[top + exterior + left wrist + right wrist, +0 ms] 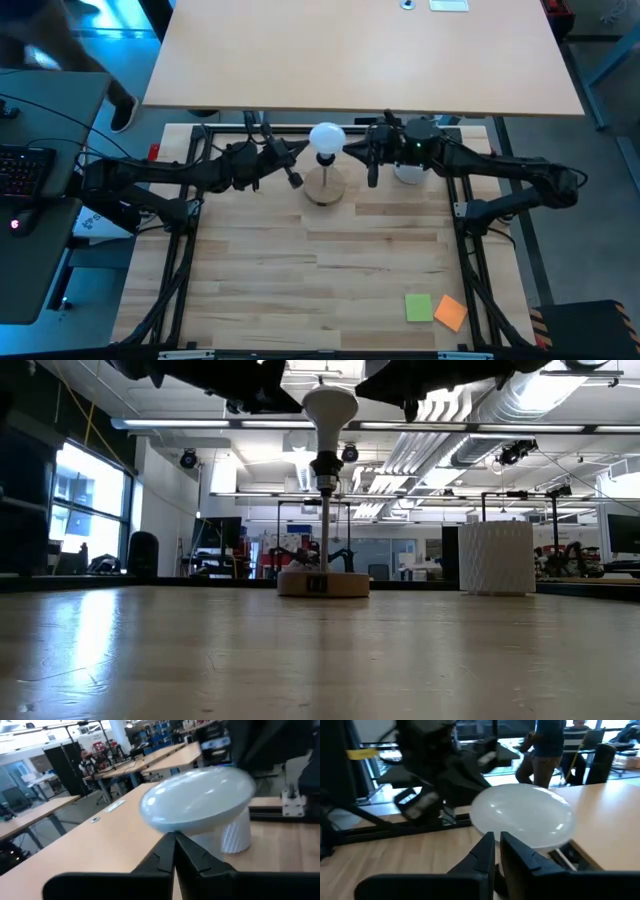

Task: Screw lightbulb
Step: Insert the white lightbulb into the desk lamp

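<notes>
The lightbulb sits upright atop the wooden stand, flanked by the left gripper, fingers together, and right gripper, fingers seemingly nearly closed, empty.

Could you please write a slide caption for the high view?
Lightbulb seated atop the wooden stand, left gripper and right gripper flanking it, jaws shut.

Wooden table — stand, cup, notes.
</notes>
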